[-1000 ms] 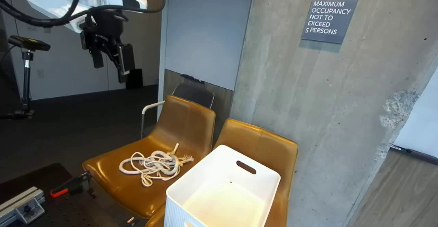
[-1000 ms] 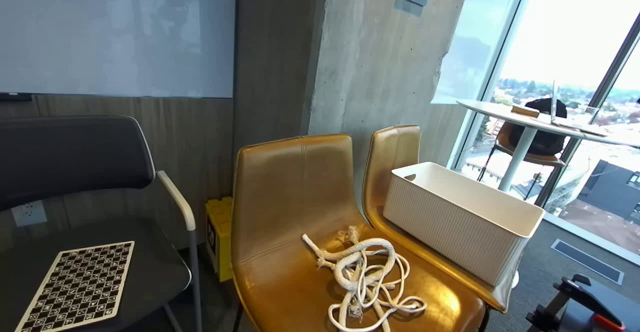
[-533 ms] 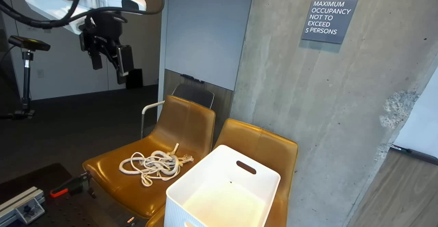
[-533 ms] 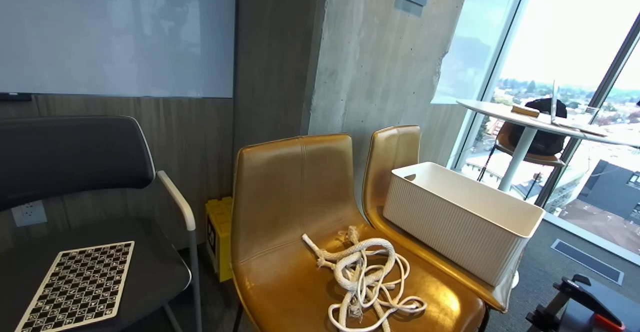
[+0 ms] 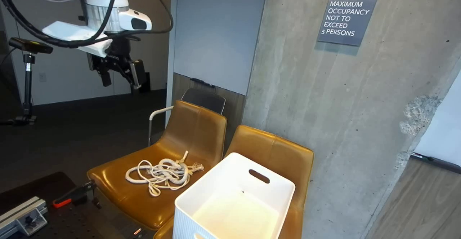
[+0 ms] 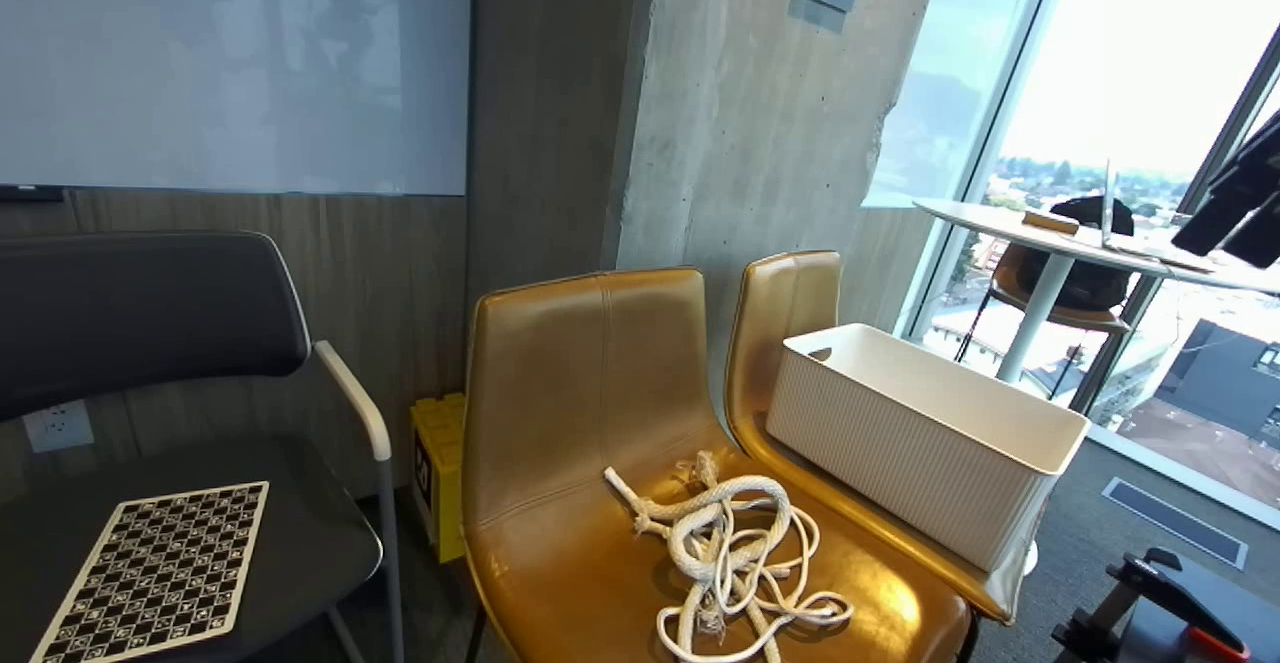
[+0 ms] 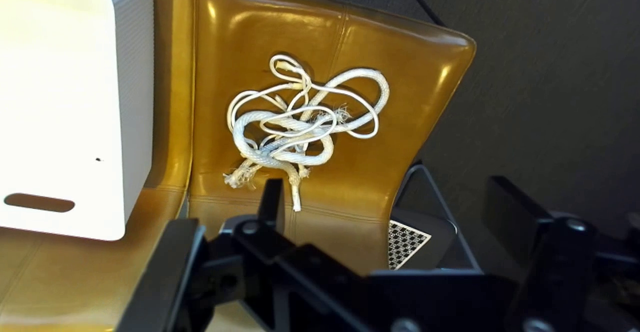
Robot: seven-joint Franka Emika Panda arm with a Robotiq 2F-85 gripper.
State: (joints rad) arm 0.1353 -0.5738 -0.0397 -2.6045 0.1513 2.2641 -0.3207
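My gripper (image 5: 122,84) hangs in the air at the upper left of an exterior view, with its black fingers apart and nothing between them. Part of the gripper (image 6: 1235,208) shows at the right edge of an exterior view. In the wrist view the gripper (image 7: 387,192) is spread wide, well above the chairs. The nearest loose thing below is a tangled white rope (image 7: 287,121), with thick and thin strands and frayed ends. The rope (image 5: 167,174) lies on a tan leather chair (image 5: 194,123); it also shows in an exterior view (image 6: 678,543). The gripper does not touch it.
A white ribbed bin (image 5: 187,221) stands on a second tan chair (image 5: 288,149) beside the rope's chair; no contents show. A dark armchair (image 6: 150,323) bears a checkered board (image 6: 160,568). A clamp with a red part (image 5: 68,199) and a metal rail (image 5: 23,215) are at lower left.
The arm has come lower and farther into view, its gripper tilting slightly and shifting a little right. The gripper now shows more at the right edge of an exterior view. Rope and bin are unmoved.
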